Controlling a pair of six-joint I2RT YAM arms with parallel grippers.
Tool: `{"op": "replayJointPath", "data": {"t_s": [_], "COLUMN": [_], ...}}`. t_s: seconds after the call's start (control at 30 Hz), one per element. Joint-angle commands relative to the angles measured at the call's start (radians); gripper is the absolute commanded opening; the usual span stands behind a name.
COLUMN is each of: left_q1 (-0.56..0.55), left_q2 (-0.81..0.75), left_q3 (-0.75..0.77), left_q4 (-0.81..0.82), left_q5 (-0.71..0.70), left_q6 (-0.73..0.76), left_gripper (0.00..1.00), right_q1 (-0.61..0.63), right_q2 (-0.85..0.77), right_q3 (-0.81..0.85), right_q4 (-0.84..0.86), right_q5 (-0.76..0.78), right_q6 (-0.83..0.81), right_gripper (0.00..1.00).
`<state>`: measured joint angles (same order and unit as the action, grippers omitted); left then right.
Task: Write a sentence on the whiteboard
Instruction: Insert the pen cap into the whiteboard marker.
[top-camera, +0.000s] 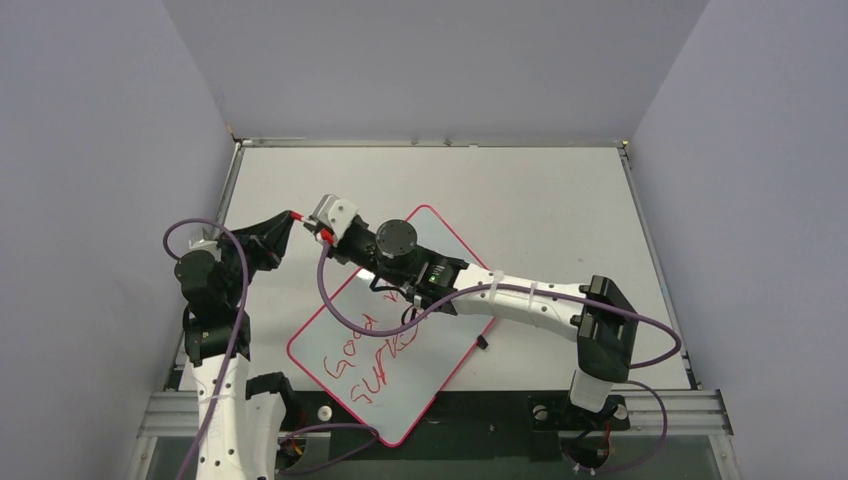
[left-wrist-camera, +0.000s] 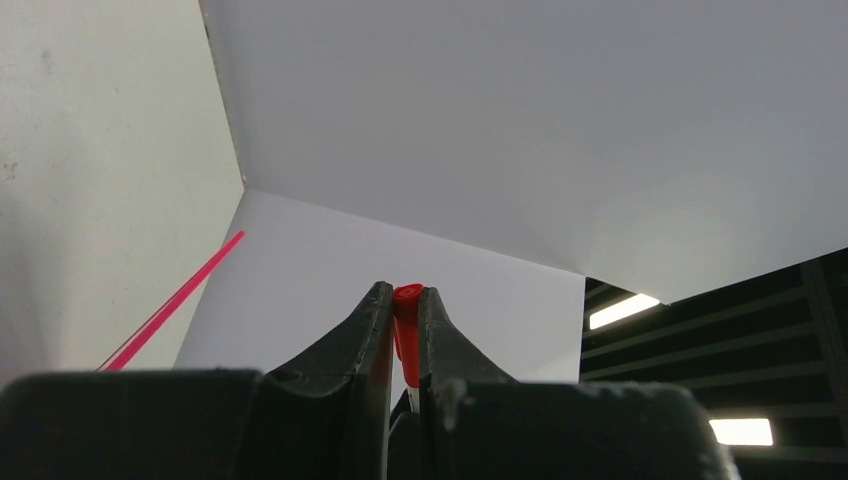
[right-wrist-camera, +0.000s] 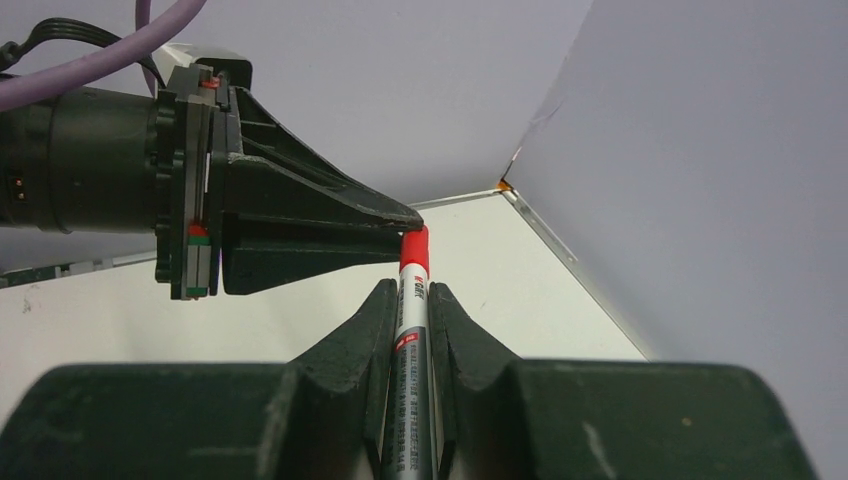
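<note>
- The left gripper (left-wrist-camera: 405, 300) has its two black fingers pinched closed on the red cap (left-wrist-camera: 406, 330) at the end of the pen.
- The right gripper (right-wrist-camera: 408, 300) is closed around the barrel of the marker (right-wrist-camera: 412, 400). The marker points away from this wrist, straight into the left gripper's fingertips.
- Risk at the grips: both arms hold one rigid pen. If they move along slightly different lines, I judge the pen could be levered sideways, twist between the jaws, or pop out of one grip.
- Risk at the cap: how far the cap is seated cannot be told. A pull that lets go suddenly could jerk the arms apart. A push off the pen's axis could jam the cap crooked.
- Risk below: the pen appears to be held above the table (top-camera: 540, 200), off the far left edge of the whiteboard (top-camera: 420, 370). If dropped uncapped, it could roll onto the board and mark it.
- Pose, seen from above: the left arm rises from its base at the near left, with its wrist turned toward the right and away.
- The right arm stretches from the near right across the board toward the far left. Its forearm hides part of the writing.
- The whiteboard lies at a diagonal on the near-left part of the table.
- The sentence (top-camera: 375, 355) shows in red as two lines, reading "Good" above a scrawl.
</note>
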<state>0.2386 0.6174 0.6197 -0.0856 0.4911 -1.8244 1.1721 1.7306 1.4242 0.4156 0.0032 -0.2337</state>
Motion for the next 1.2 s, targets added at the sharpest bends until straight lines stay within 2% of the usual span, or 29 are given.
{"op": "replayJointPath", "data": {"t_s": [0.0,0.27,0.4,0.77,1.0,1.17], "left_q1": [-0.015,-0.021,-0.026,-0.035,-0.047,-0.056], "left_q2": [-0.019,-0.02,-0.023,-0.02,-0.016,-0.007], "left_q3": [0.076,0.134,0.153,0.171,0.207,0.205], "left_q4": [0.059,0.053,0.089,0.329,0.342,0.376], "left_q5": [0.104,0.111,0.121,0.118,0.113,0.122], "left_q6": [0.01,0.06,0.065,0.046,0.106,0.117], "left_gripper": [0.0,0.0,0.0,0.0,0.0,0.0], "right_q1": [-0.003,-0.01,-0.021,-0.063,-0.076,-0.083], "right_q2": [0.033,0.063,0.076,0.194,0.25,0.291], "right_q3": [0.068,0.106,0.127,0.335,0.413,0.475], "right_q4": [-0.012,-0.032,-0.029,-0.047,-0.091,-0.156], "right_q5": [-0.026,-0.036,-0.039,-0.12,-0.167,-0.267], "right_q6": [-0.018,-0.012,0.046,0.451,0.652,0.758], "right_gripper": [0.0,0.0,0.0,0.0,0.0,0.0]}}
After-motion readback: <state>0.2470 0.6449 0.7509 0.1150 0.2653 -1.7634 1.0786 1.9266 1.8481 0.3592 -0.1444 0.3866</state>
